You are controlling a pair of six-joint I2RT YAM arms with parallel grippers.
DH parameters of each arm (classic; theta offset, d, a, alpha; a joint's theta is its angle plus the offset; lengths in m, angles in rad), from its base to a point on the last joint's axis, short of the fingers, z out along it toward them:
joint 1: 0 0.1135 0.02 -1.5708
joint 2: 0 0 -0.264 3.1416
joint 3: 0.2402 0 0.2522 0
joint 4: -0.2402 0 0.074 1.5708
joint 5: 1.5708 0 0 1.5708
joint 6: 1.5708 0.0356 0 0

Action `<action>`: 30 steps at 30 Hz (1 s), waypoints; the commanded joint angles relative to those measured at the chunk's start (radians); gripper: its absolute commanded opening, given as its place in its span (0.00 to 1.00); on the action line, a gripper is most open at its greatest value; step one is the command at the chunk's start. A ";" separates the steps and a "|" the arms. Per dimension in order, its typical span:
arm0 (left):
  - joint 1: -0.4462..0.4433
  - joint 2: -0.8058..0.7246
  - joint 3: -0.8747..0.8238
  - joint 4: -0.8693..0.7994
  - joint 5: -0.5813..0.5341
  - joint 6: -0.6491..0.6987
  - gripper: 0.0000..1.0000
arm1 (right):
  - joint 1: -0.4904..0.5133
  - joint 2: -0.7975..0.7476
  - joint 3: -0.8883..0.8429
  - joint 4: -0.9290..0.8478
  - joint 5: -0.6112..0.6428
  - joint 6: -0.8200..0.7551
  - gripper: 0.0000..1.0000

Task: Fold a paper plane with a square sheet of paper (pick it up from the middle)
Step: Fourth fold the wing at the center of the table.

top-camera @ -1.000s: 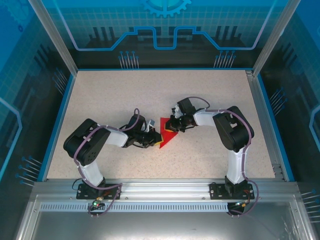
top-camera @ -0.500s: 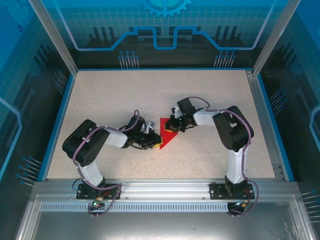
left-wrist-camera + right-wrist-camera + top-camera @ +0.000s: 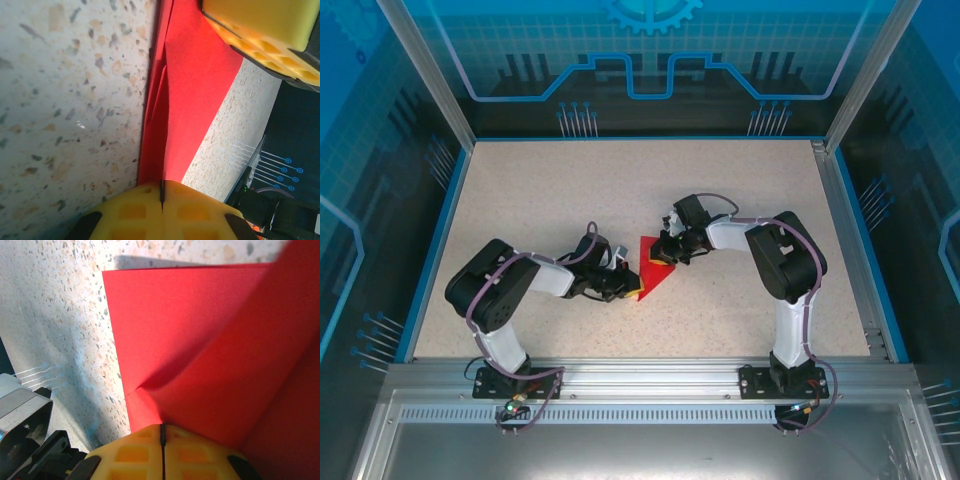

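A speckled beige table [image 3: 570,190] sits between blue patterned walls [image 3: 650,60] under even light.

Robot lab cell: aluminium frame [image 3: 620,380], blue circuit-print panels [image 3: 740,50], speckled table [image 3: 570,190].

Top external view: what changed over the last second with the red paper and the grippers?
The left gripper drifted slightly toward the near side, still shut on the red paper. The right gripper stayed put, also shut on it. The paper kept its partly folded shape and place; nothing was let go.
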 commanded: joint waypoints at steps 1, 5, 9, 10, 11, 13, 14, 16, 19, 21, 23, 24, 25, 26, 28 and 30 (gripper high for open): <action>-0.001 0.031 -0.022 -0.048 0.007 0.019 0.02 | -0.003 0.045 0.014 -0.072 0.046 -0.020 0.07; -0.002 0.007 -0.009 -0.074 0.035 0.040 0.11 | -0.002 0.064 -0.001 -0.069 0.054 -0.016 0.07; -0.001 -0.021 0.000 -0.090 0.076 0.064 0.14 | -0.002 0.070 -0.011 -0.066 0.053 -0.014 0.06; -0.001 -0.023 0.002 -0.089 0.083 0.068 0.14 | -0.001 0.070 -0.013 -0.066 0.057 -0.016 0.06; -0.001 -0.026 0.004 -0.096 0.086 0.074 0.14 | -0.001 0.070 -0.014 -0.067 0.059 -0.015 0.06; -0.002 -0.027 0.006 -0.098 0.101 0.082 0.14 | -0.002 0.070 -0.014 -0.069 0.059 -0.018 0.06; -0.001 -0.028 0.006 -0.098 0.102 0.082 0.14 | -0.001 0.070 -0.014 -0.072 0.060 -0.018 0.06; -0.001 -0.027 0.008 -0.106 0.104 0.086 0.14 | -0.001 0.071 -0.015 -0.071 0.060 -0.018 0.06; 0.000 -0.021 0.010 -0.112 0.111 0.092 0.13 | 0.002 0.076 -0.013 -0.073 0.060 -0.018 0.07; -0.001 -0.019 0.012 -0.133 0.111 0.102 0.10 | 0.002 0.079 -0.013 -0.074 0.061 -0.018 0.06; -0.001 -0.015 0.016 -0.155 0.108 0.115 0.07 | 0.004 0.081 -0.013 -0.075 0.062 -0.019 0.07; -0.001 -0.013 0.020 -0.172 0.111 0.121 0.06 | 0.005 0.081 -0.013 -0.078 0.067 -0.017 0.07; -0.001 -0.012 0.025 -0.204 0.110 0.136 0.05 | 0.007 0.083 -0.011 -0.081 0.071 -0.017 0.06; -0.002 -0.010 0.032 -0.228 0.107 0.150 0.04 | 0.007 0.085 -0.011 -0.081 0.071 -0.017 0.07; 0.000 -0.007 0.036 -0.259 0.108 0.171 0.05 | 0.008 0.087 -0.011 -0.080 0.072 -0.017 0.07; 0.000 -0.012 0.039 -0.285 0.103 0.181 0.09 | 0.010 0.088 -0.010 -0.084 0.071 -0.018 0.07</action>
